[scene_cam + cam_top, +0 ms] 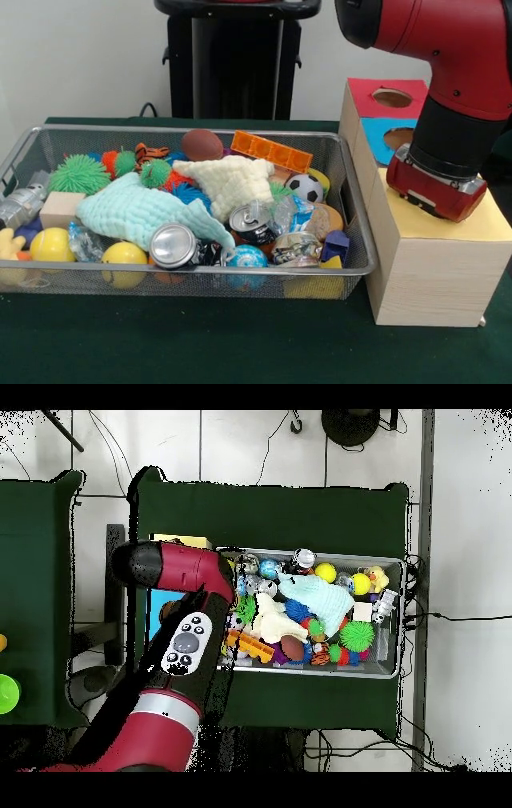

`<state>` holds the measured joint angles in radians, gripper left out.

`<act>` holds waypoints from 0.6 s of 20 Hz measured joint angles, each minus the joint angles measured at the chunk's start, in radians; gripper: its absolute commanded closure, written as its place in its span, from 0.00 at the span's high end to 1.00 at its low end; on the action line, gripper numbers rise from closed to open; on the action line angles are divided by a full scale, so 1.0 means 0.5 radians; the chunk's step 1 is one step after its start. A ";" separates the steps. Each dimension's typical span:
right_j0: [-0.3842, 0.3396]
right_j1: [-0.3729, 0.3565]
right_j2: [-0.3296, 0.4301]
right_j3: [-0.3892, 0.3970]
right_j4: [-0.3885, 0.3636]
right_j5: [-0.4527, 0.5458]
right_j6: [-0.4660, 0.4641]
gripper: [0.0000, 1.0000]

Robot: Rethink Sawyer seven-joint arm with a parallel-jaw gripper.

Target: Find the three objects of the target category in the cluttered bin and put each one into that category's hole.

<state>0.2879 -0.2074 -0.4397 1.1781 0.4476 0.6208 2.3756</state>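
Mint cloth (136, 210), cream cloth (228, 182), orange block (270, 150).

One wire bin (356, 200) holds two cloths — a mint one (136, 210) and a cream one (228, 182) — three cans (174, 245), two yellow balls (124, 254), one soccer ball (305, 188), three green spiky balls (78, 174). One wooden box (432, 264) — three holes (392, 98).

Front camera faces the bin (352, 200) closely; overhead looks down.

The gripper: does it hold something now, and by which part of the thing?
It cannot be told. The arm hangs over the wooden box beside the bin, and its own bulk or the box hides the gripper in both views.
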 measured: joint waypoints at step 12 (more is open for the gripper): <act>0.046 -0.071 -0.077 -0.014 0.003 0.203 0.017 0.00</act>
<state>0.3111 -0.2427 -0.4782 1.1713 0.4493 0.7222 2.3841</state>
